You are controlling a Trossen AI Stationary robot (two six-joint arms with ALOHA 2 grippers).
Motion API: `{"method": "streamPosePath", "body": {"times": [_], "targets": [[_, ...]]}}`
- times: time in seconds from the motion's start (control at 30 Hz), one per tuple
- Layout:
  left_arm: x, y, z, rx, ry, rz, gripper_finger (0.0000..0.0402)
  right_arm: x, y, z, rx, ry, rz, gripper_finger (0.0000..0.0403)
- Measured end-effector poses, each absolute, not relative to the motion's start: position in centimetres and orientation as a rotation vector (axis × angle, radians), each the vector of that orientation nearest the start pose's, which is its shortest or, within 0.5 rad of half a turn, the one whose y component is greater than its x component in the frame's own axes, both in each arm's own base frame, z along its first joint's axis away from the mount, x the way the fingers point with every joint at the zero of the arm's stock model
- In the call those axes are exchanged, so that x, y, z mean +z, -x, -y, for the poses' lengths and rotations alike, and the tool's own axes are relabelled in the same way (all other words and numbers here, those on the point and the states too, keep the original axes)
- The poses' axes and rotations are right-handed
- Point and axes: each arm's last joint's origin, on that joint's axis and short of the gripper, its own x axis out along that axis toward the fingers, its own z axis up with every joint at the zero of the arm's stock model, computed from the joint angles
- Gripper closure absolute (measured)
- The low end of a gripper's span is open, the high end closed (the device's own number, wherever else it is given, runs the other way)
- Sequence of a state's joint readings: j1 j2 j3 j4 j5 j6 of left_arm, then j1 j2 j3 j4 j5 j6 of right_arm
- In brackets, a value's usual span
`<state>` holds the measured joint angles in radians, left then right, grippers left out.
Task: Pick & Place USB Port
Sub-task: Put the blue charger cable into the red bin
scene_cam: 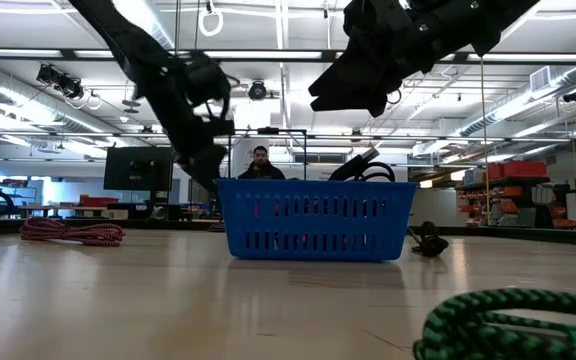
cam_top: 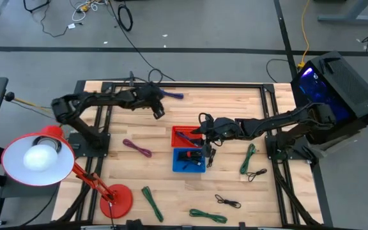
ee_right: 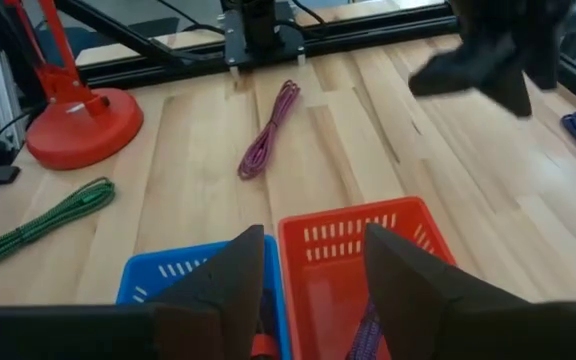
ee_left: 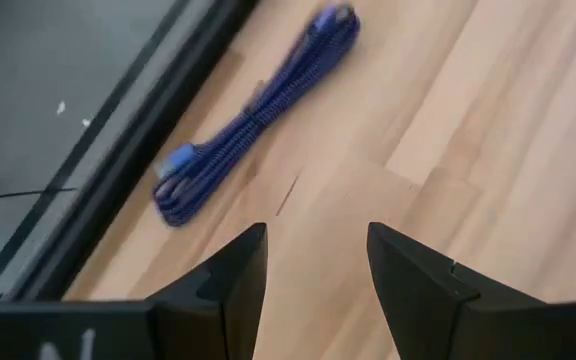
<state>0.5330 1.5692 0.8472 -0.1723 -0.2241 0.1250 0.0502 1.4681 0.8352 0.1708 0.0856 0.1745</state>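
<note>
wooden table [cam_top: 235, 102], baskets [cam_top: 189, 160], coiled cables [cam_top: 138, 148], lamp [cam_top: 115, 199]

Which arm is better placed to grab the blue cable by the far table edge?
Left. The left gripper hangs open right by the blue cable, while the right gripper hovers over the red basket mid-table.

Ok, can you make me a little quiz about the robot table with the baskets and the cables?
1. True or false: the left pincer is open above the coiled blue braided cable.
2. Which basket lies nearer the table's far edge: A) red plastic basket B) blue plastic basket?
3. Fill in: the right pincer hovers over the ___.

Key: 1 true; 2 A; 3 baskets.
</note>
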Motion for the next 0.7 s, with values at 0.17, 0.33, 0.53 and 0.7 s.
{"method": "streamPosePath", "body": {"times": [0.17,0.33,0.53,0.7], "targets": [[16.3,-28.0,-17.5,0.609,-0.039,-1.012,0.0223,22.7,-31.2,-1.3,-0.073,-0.132,-0.453,0.0229],[16.3,-30.9,-18.8,0.533,-0.156,-1.102,0.0223,22.7,-31.2,-1.4,-0.072,-0.13,-0.455,0.0229],[16.0,-33.2,-20.0,0.423,-0.282,-1.3,0.0223,22.6,-31.1,-2.1,-0.052,-0.124,-0.469,0.0229],[15.6,-33.8,-20.9,0.4,-0.316,-1.377,0.0223,22.5,-31.0,-3.0,-0.025,-0.117,-0.473,0.0229]]}}
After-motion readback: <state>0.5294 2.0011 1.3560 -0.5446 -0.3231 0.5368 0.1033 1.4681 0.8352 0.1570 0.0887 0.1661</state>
